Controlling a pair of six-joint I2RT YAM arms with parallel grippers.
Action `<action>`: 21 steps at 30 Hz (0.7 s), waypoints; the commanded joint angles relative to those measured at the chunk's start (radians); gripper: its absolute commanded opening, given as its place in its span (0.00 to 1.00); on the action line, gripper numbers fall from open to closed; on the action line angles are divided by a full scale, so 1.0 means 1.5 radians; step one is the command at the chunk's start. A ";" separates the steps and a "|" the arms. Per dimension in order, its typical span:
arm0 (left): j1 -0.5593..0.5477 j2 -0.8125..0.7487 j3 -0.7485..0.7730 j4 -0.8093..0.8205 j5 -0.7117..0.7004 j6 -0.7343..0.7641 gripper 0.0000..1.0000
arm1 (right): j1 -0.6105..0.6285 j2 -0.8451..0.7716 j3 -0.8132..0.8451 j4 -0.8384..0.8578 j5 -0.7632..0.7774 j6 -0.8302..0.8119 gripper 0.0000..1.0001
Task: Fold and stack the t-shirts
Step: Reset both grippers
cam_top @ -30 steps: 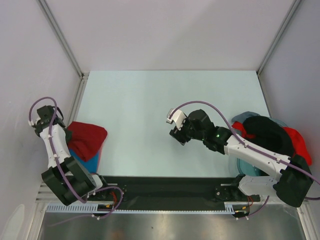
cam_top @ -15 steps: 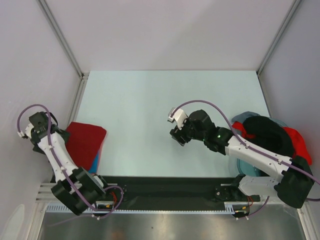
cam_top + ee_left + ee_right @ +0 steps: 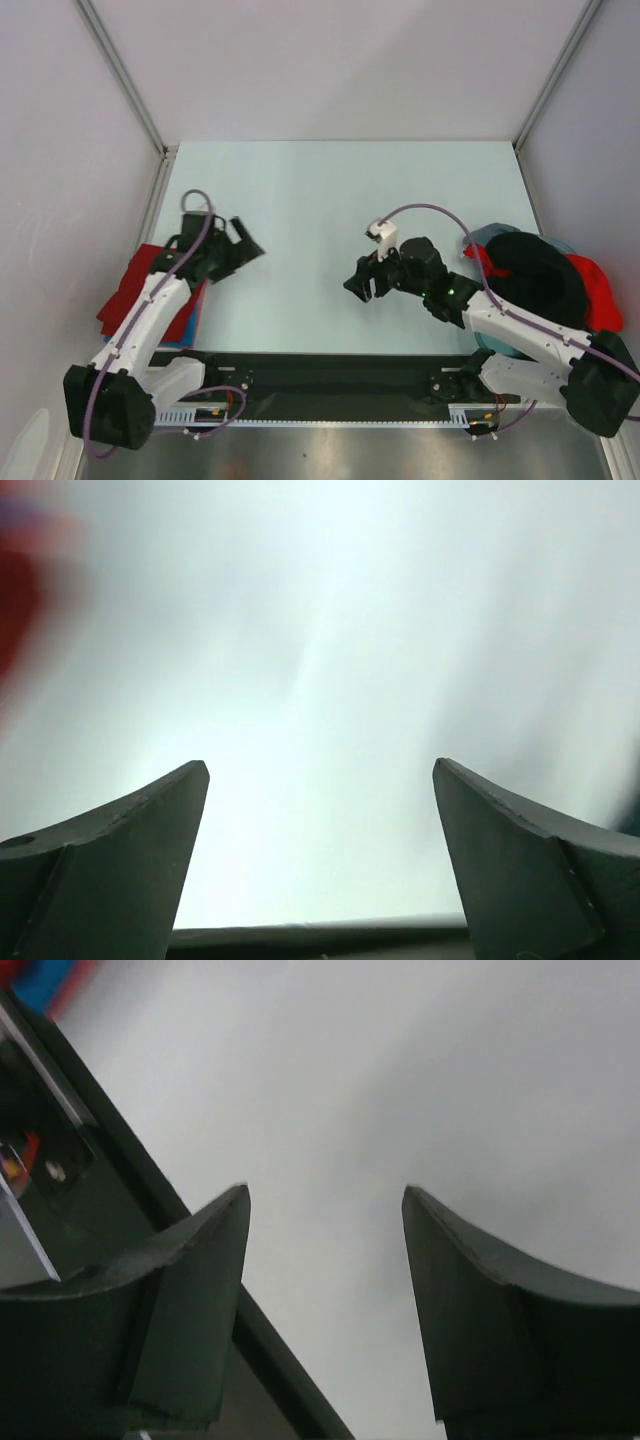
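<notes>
Item one, the dark red t-shirt (image 3: 122, 303): I see it folded flat at the near left edge of the table (image 3: 330, 190), lying on top of the bright blue t-shirt (image 3: 200, 305), of which only a thin strip shows along the right side. The left arm (image 3: 150, 320) crosses over this pair and hides its middle. Item two, the unfolded heap at the near right edge: a black t-shirt (image 3: 535, 268) on top, a brighter red t-shirt (image 3: 600, 290) showing at its right, and a pale grey-blue t-shirt (image 3: 484, 234) showing at its far left. How many more lie beneath I cannot tell. The two groups are well apart, with bare table between them. Item three, the left gripper (image 3: 250, 245): it hangs above the table just right of the folded pair, and its wrist view shows the jaws spread wide with nothing between them (image 3: 320, 770); a red blur sits at that view's left edge. Item four, the right gripper (image 3: 360, 285): it hangs over the middle of the table, left of the heap, jaws apart and holding nothing (image 3: 325, 1192), with only pale table under them. Item five, surroundings: a black rail (image 3: 330, 372) runs along the near edge between the arm bases, a purple cable (image 3: 425, 210) loops over the right arm (image 3: 500, 320), and white walls (image 3: 330, 70) enclose the table on three sides.
</notes>
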 commanded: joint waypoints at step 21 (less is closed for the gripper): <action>-0.242 -0.092 -0.685 1.433 0.309 -0.519 1.00 | 0.070 -0.696 -0.508 0.054 0.356 0.699 1.00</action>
